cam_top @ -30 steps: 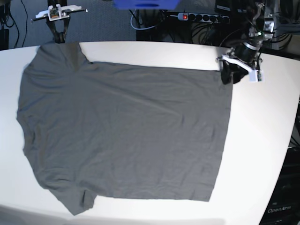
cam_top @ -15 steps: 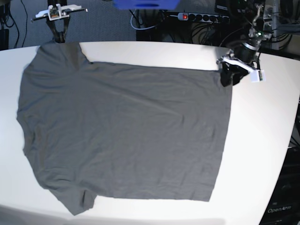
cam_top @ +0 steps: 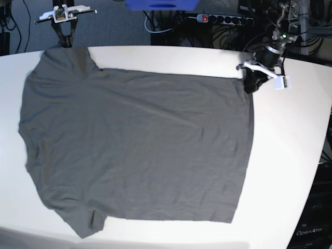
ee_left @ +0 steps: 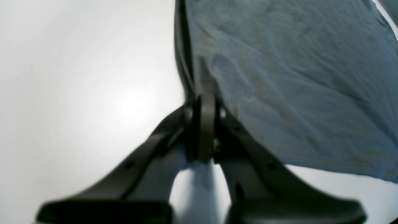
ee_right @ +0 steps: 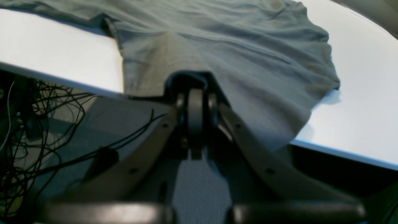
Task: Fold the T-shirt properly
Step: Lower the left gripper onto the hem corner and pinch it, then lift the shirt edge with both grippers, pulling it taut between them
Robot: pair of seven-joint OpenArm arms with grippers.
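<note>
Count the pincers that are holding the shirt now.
2. The left pincer pinches the shirt at its far hem corner; the right pincer pinches the far sleeve at the table edge.

Matt cloth T-shirt (cam_top: 140,145), glossy table (cam_top: 290,155)

Base cam sits up high and looks down over the whole desk (cam_top: 290,155). Each wrist cam rides right behind its hand, super close and low, looking forward past it: left hand (ee_left: 203,93) over the T-shirt (cam_top: 135,145) hem corner, right hand (ee_right: 195,90) over a sleeve. All three share the shirt.
</note>
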